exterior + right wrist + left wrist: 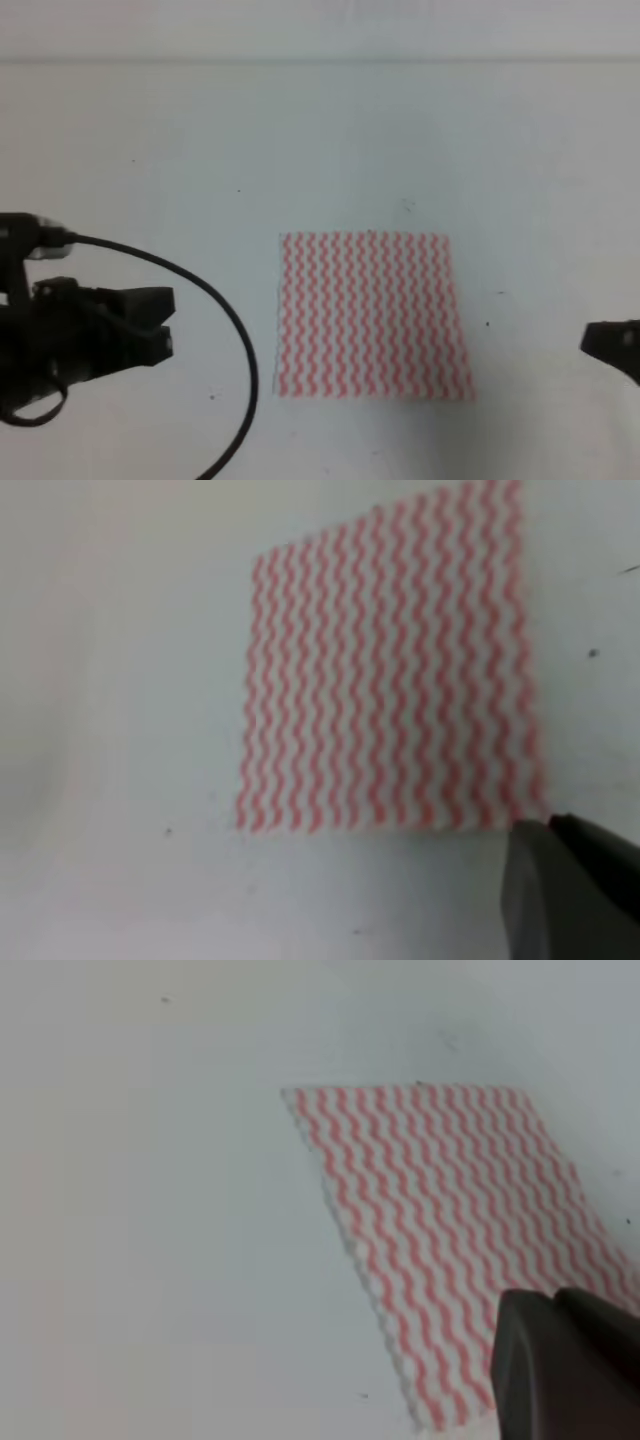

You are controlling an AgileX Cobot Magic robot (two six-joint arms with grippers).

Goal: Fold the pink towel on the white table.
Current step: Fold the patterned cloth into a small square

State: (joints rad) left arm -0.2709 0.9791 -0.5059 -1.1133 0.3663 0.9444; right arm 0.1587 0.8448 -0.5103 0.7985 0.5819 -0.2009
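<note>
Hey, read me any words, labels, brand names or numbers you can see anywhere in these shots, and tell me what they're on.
None: no readable text shows in any view.
The pink towel carries only wavy stripes, no label or tag in sight.
The white table has only tiny dark specks, not writing.
The left hand and right hand are plain black, with no marking that can be made out.

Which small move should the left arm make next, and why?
Probably move the left gripper right, toward the near-left corner of the pink towel. The towel lies flat and unfolded on the white table, and neither gripper touches it.
</note>
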